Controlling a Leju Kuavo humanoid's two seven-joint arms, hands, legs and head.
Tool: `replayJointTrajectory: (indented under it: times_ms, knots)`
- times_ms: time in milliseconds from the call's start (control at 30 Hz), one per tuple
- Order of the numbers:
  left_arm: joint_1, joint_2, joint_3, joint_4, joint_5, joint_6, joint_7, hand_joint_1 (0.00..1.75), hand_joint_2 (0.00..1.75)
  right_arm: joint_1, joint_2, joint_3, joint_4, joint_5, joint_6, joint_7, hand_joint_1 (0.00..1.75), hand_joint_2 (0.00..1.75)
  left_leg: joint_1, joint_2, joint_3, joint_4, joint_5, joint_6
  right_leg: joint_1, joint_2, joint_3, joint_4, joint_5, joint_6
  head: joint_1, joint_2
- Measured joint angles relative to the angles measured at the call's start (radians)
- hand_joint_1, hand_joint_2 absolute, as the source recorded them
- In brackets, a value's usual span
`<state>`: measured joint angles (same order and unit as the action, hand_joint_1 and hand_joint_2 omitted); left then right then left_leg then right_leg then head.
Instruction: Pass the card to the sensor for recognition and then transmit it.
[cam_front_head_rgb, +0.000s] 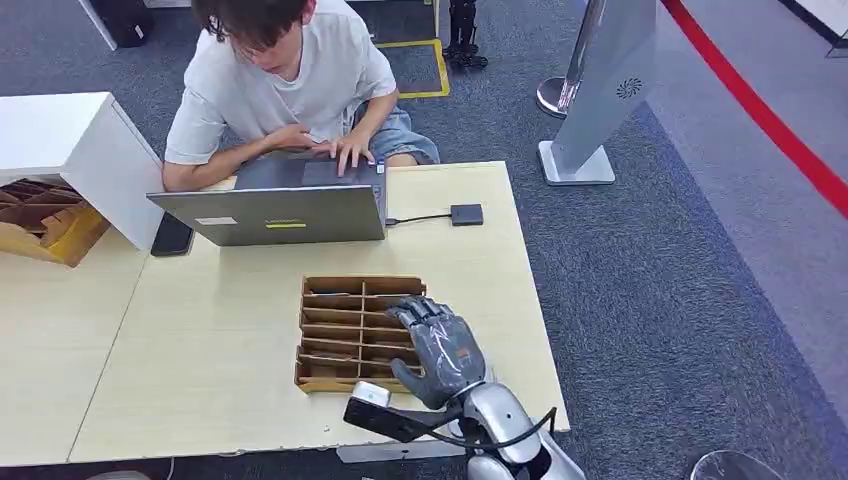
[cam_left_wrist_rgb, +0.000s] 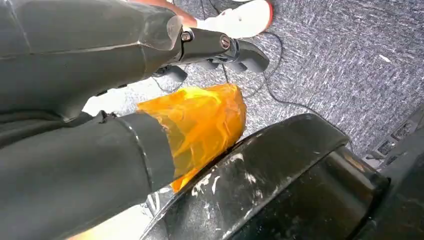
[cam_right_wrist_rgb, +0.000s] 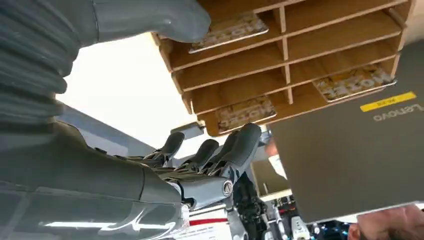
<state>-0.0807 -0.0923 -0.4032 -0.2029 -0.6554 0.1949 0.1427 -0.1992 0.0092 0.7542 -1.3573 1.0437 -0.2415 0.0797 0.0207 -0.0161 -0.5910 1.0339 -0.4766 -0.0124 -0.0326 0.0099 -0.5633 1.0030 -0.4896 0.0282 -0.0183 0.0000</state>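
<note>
1. Cards (cam_right_wrist_rgb: 231, 31) lie flat in the slots of a wooden slotted rack (cam_front_head_rgb: 340, 330) that rests on the pale wooden table (cam_front_head_rgb: 200, 370); in the right wrist view three cards show, each in its own compartment: one beside the thumb, a second card (cam_right_wrist_rgb: 246, 113) in a slot near the rack's far end, and a third card (cam_right_wrist_rgb: 354, 82) in the neighbouring column, close to the laptop.
2. The rack has two columns of shallow compartments; in the head view their contents are too small to tell.
3. The right hand (cam_front_head_rgb: 440, 350) hovers over the near right part of the rack, palm down, with its fingers (cam_right_wrist_rgb: 240, 145) spread and slightly bent and nothing between them. The thick grey thumb (cam_right_wrist_rgb: 150, 20) lies just beside the first card's slot; whether it touches the card cannot be told.
4. The left hand (cam_left_wrist_rgb: 220, 47) hangs low above grey carpet, its fingers loosely extended and holding nothing.
5. A grey laptop (cam_front_head_rgb: 280, 205) stands open at the far side of the table, just beyond the rack, and a person (cam_front_head_rgb: 285, 80) in a pale shirt sits behind it with one hand on the laptop.
6. A small dark sensor box (cam_front_head_rgb: 466, 214) lies on the table to the right of the laptop, joined to it by a cable.
7. A dark phone (cam_front_head_rgb: 172, 236) lies by the laptop's left corner.
8. At the far left a white cabinet (cam_front_head_rgb: 70, 150) stands over another wooden rack (cam_front_head_rgb: 40, 220).
</note>
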Motion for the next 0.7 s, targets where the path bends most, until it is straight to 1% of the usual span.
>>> replayJointTrajectory:
  times_ms: [233, 367, 467, 667, 700]
  knots:
    - [-0.004, 0.000, 0.000, 0.000, -0.001, -0.004, 0.000, 0.00, 0.00, -0.010, 0.013, 0.014, 0.024, -0.006, 0.004, -0.001, 0.58, 1.75, 0.000, 0.000, 0.000, 0.000, 0.000, 0.000, 0.000, 0.000, 0.000, 0.000, 0.000, 0.000, 0.000, 0.000]
    - [-0.005, 0.000, 0.000, 0.000, -0.002, -0.005, 0.000, 0.00, 0.00, -0.013, 0.016, 0.016, 0.032, -0.008, 0.004, -0.003, 0.56, 1.75, 0.000, 0.000, 0.000, 0.000, 0.000, 0.000, 0.000, 0.000, 0.000, 0.000, 0.000, 0.000, 0.000, 0.000]
    - [-0.006, 0.000, 0.000, 0.000, -0.002, -0.005, 0.000, 0.00, 0.00, -0.015, 0.017, 0.017, 0.037, -0.008, 0.004, -0.003, 0.59, 1.75, 0.000, 0.000, 0.000, 0.000, 0.000, 0.000, 0.000, 0.000, 0.000, 0.000, 0.000, 0.000, 0.000, 0.000]
    - [-0.008, 0.000, 0.000, 0.000, -0.004, -0.006, 0.000, 0.00, 0.00, -0.021, 0.022, 0.021, 0.046, -0.017, 0.011, -0.003, 0.59, 1.75, 0.000, 0.000, 0.000, 0.000, 0.000, 0.000, 0.000, 0.000, 0.000, 0.000, 0.000, 0.000, 0.000, 0.000]
    - [-0.008, 0.000, 0.000, 0.000, -0.005, -0.006, 0.000, 0.00, 0.00, -0.022, 0.022, 0.023, 0.047, -0.018, 0.012, -0.003, 0.63, 1.75, 0.000, 0.000, 0.000, 0.000, 0.000, 0.000, 0.000, 0.000, 0.000, 0.000, 0.000, 0.000, 0.000, 0.000]
